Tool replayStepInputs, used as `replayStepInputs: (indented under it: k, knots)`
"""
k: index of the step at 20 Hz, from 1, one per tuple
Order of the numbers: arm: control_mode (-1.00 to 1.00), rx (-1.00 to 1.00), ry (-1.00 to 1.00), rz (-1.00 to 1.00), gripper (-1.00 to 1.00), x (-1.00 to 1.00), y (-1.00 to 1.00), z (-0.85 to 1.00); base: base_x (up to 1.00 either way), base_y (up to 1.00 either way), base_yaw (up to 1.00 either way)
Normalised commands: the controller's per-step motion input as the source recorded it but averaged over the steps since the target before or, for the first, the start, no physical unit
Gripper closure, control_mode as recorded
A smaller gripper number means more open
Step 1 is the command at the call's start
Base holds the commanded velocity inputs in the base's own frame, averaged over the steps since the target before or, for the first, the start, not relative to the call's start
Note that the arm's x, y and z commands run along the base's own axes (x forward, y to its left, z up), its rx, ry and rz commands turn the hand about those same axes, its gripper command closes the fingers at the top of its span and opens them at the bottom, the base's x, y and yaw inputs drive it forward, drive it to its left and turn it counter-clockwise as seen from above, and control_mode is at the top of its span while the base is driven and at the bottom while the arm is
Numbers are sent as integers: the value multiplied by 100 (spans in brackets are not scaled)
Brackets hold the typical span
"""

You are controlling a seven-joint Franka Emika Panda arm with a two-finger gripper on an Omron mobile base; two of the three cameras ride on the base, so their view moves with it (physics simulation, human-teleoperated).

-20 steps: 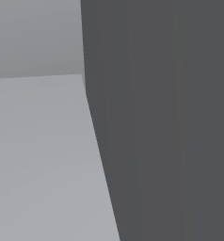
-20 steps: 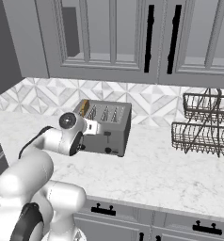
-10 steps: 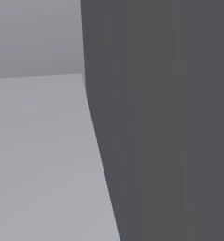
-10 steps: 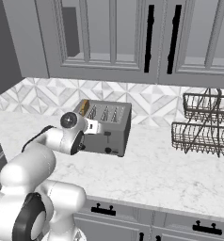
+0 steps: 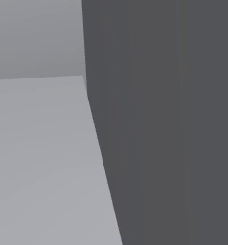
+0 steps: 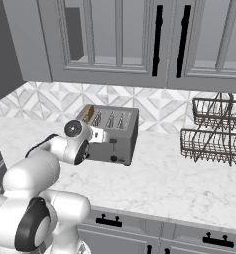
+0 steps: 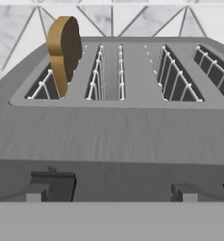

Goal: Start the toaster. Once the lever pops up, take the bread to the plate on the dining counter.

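My jaws stand fully apart and clamp nothing; my gripper [image 6: 106,140] hangs just in front of the toaster [image 6: 111,133], level with its front face. In the hand view that grey front face rises close ahead of me, with two dark levers high on it, one lever [image 7: 52,182] to the left and another lever [image 7: 188,192] to the right, both near the top of the face. Past the toaster's top edge lie four wire-lined slots. The bread [image 7: 64,52] stands upright in the leftmost slot, up and to the left of my jaws, its top half clear above the slot. The other three slots hold nothing. Beyond the toaster is a tiled wall [image 6: 159,106] with a diamond pattern. Off to my right the marble tabletop [image 6: 159,183] is open as far as a wire rack [image 6: 214,131], well apart from the toaster. Upper cabinets [image 6: 140,39] hang above.
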Motion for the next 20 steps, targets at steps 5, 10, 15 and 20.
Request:
replayStepInputs:
  k: [5,10,15,20]
  knots:
    - [-100,0,0,0,-100,12,0,-3,0,0,0]
    - [-100,0,0,0,-100,0,0,-20,0,0,0]
    - [-100,0,0,0,-100,0,0,-22,0,0,0]
    - [-100,0,0,0,-100,0,0,-23,0,0,0]
